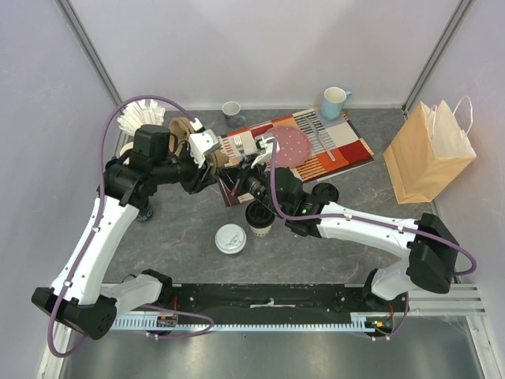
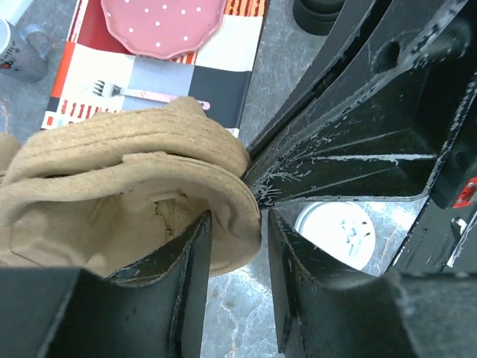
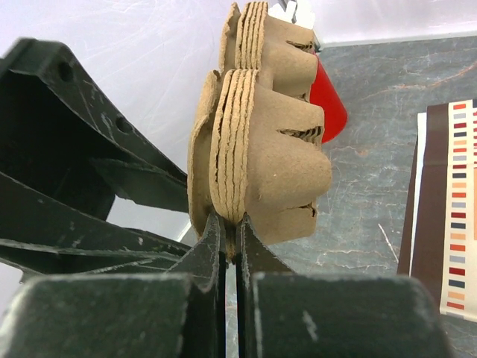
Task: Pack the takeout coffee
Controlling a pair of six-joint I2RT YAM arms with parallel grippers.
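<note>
A cream cup with a black lid [image 1: 259,216] and a cup with a white lid [image 1: 230,238] stand on the table below both grippers. The white lid [image 2: 335,231] also shows past my left fingers. A stack of brown pulp cup carriers [image 1: 189,136] hangs in the air between the arms. My right gripper [image 3: 229,220] is shut on the rim of the carrier stack [image 3: 257,127]. My left gripper [image 2: 238,218] stands part open. One of its fingers [image 2: 190,276] is inside a pocket of the carriers [image 2: 127,171], and the other finger is clear of them.
A striped placemat [image 1: 347,146] with a pink plate [image 1: 288,146] and a fork [image 2: 149,93] lies behind. A brown paper bag [image 1: 430,150] stands at right. Mugs [image 1: 334,101] [image 1: 231,112] sit at the back, a white fluted stack [image 1: 140,117] at back left, black items [image 1: 325,192] near the right arm.
</note>
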